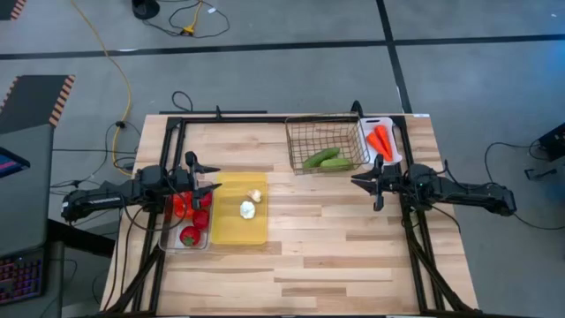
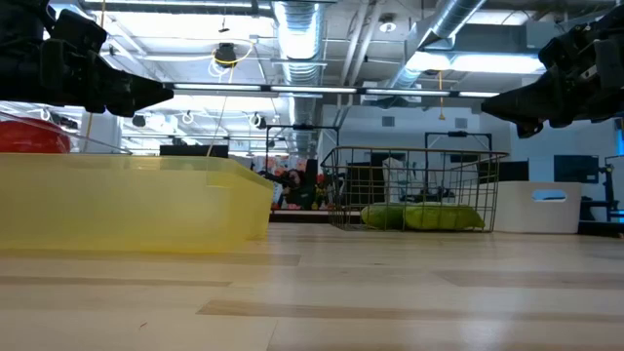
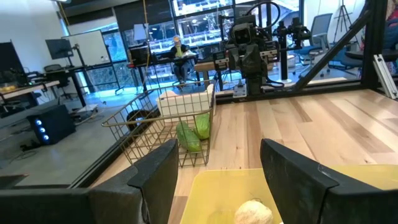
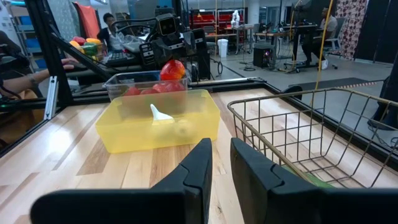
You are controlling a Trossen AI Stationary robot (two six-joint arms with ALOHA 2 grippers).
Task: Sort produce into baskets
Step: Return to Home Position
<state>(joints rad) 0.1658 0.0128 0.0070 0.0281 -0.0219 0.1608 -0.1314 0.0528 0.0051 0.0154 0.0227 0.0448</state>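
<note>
Both arms hang level above the table and touch nothing. My left gripper point(image 1: 214, 179) point(image 3: 217, 171) is open over the inner edges of the clear bin point(image 1: 173, 231) and the yellow tray point(image 1: 231, 231). Red tomatoes point(image 1: 189, 235) are piled in the bin, and white pieces point(image 1: 248, 209) lie in the tray. My right gripper point(image 1: 357, 182) point(image 4: 221, 163) is shut, just near of the wire basket point(image 1: 311, 134). Two green cucumbers point(image 1: 323, 160) rest on the basket's floor. Orange carrots point(image 1: 381, 141) lie in the white tray point(image 1: 394, 132) at the far right.
Bare wood stretches across the table's middle and near half point(image 1: 327, 256). A black frame rail point(image 1: 168, 132) runs around the table's edges. In the right wrist view a person's hand point(image 4: 67, 62) shows beyond the table's left side.
</note>
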